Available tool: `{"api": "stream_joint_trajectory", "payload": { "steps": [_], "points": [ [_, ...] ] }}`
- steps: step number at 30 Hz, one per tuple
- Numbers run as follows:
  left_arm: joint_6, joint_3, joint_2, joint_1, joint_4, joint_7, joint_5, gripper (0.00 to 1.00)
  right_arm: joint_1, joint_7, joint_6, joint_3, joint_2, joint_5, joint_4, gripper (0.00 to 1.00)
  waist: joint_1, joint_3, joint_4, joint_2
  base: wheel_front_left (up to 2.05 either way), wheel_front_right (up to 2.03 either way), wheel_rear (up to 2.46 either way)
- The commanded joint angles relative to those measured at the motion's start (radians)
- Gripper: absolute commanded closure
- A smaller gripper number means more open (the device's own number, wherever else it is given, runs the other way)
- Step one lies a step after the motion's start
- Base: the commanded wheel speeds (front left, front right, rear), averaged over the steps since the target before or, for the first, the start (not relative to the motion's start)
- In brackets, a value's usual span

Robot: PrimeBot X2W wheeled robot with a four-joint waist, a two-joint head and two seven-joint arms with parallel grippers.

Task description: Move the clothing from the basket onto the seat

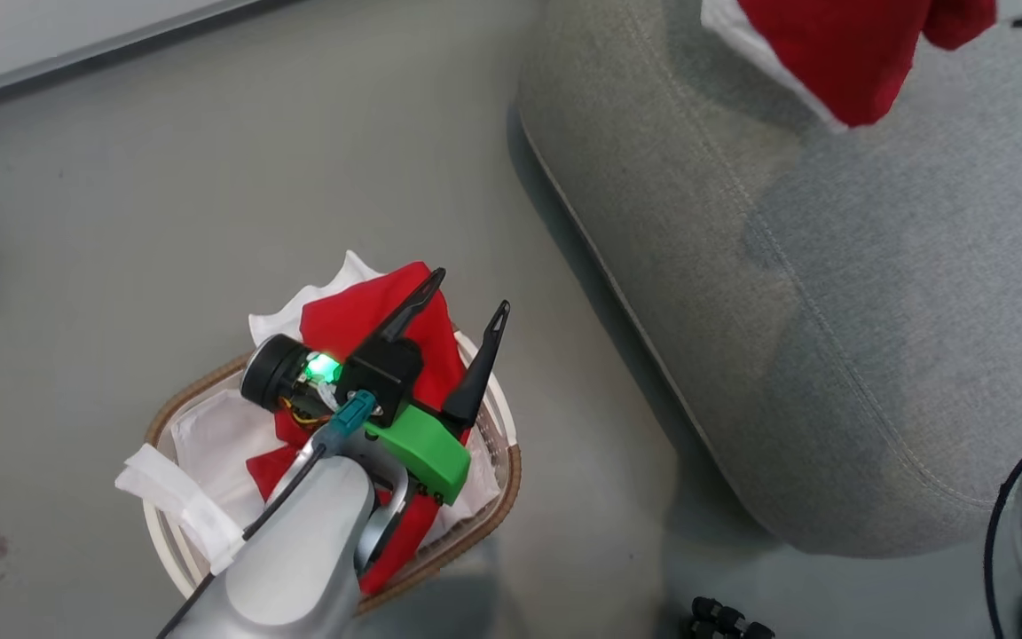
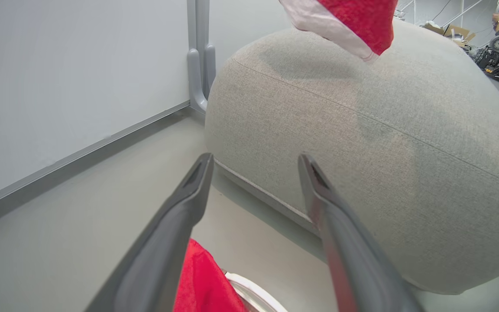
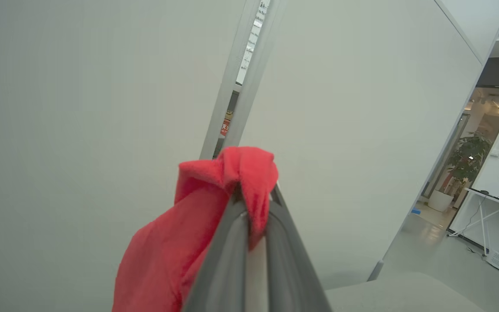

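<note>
L tool (image 2: 254, 157) spread, nr seat (image 2: 362, 151)

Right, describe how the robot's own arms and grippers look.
The left gripper has two long, black, tapering fingers, a green plastic bracket, a round black camera, a glowing green light and a teal plug. A black cable runs down its silver-grey forearm. The right gripper has dark grey fingers.

You find the left gripper (image 1: 468, 291) above the clothing (image 1: 351, 319) in the basket (image 1: 511, 479). The seat (image 1: 830, 355) lies to its right, with a garment (image 1: 830, 53) above that seat.
</note>
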Motion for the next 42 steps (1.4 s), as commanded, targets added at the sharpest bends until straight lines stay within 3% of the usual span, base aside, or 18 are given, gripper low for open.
{"api": "stream_joint_trajectory", "payload": {
  "steps": [1, 11, 22, 23, 25, 26, 27, 28, 36, 42],
  "points": [
    [-0.004, 0.000, 0.015, -0.026, -0.006, -0.001, 0.004, 0.00, -0.026, -0.002, -0.001, -0.017, -0.022, -0.010, 0.016, 1.00, -0.0001, 0.083, 0.062, 0.0000, 0.00, 0.00, 0.00],
    [0.007, -0.009, 0.052, -0.068, -0.054, 0.012, 0.029, 0.00, -0.062, -0.002, -0.001, -0.151, -0.112, -0.039, 0.119, 1.00, -0.0001, 0.198, 0.101, 0.0000, 0.00, 0.00, 0.00],
    [0.021, -0.023, 0.070, -0.068, -0.100, 0.034, 0.032, 0.00, 0.063, -0.002, -0.001, -0.231, -0.062, -0.054, 0.209, 1.00, -0.0001, 0.246, 0.103, 0.0000, 0.00, 0.00, 0.00],
    [0.021, -0.025, 0.071, -0.066, -0.100, 0.033, 0.030, 0.00, 0.074, -0.002, -0.001, -0.234, -0.057, -0.056, 0.213, 0.96, -0.0001, 0.246, 0.102, 0.0000, 0.00, 0.00, 0.00],
    [0.021, -0.027, 0.072, -0.063, -0.098, 0.033, 0.026, 0.00, 0.097, -0.002, -0.001, -0.230, -0.047, -0.063, 0.224, 0.74, -0.0001, 0.242, 0.103, 0.0000, 0.00, 0.00, 0.00],
    [0.022, -0.027, 0.071, -0.061, -0.096, 0.033, 0.024, 0.00, 0.106, -0.002, -0.001, -0.228, -0.043, -0.067, 0.224, 0.27, -0.0001, 0.239, 0.103, 0.0000, 0.00, 0.00, 0.00],
    [0.022, -0.028, 0.071, -0.059, -0.092, 0.033, 0.023, 0.00, 0.117, -0.002, -0.001, -0.224, -0.038, -0.072, 0.222, 0.27, -0.0001, 0.235, 0.103, 0.0000, 0.00, 0.00, 0.00],
    [0.021, -0.028, 0.070, -0.058, -0.089, 0.032, 0.020, 0.00, 0.126, -0.002, -0.001, -0.222, -0.032, -0.072, 0.221, 0.00, -0.0001, 0.232, 0.103, 0.0000, 0.00, 0.00, 0.00],
    [0.025, -0.022, 0.047, -0.050, -0.058, 0.016, -0.008, 0.00, 0.215, -0.002, -0.001, -0.205, 0.003, -0.073, 0.196, 0.00, -0.0001, 0.174, 0.108, 0.0000, 0.00, 0.00, 0.00],
    [0.023, -0.012, 0.016, -0.041, -0.023, 0.002, -0.027, 0.00, 0.290, -0.002, -0.001, -0.190, -0.007, -0.072, 0.188, 0.00, -0.0001, 0.095, 0.128, 0.0000, 0.00, 0.00, 0.00]
  ]
}}
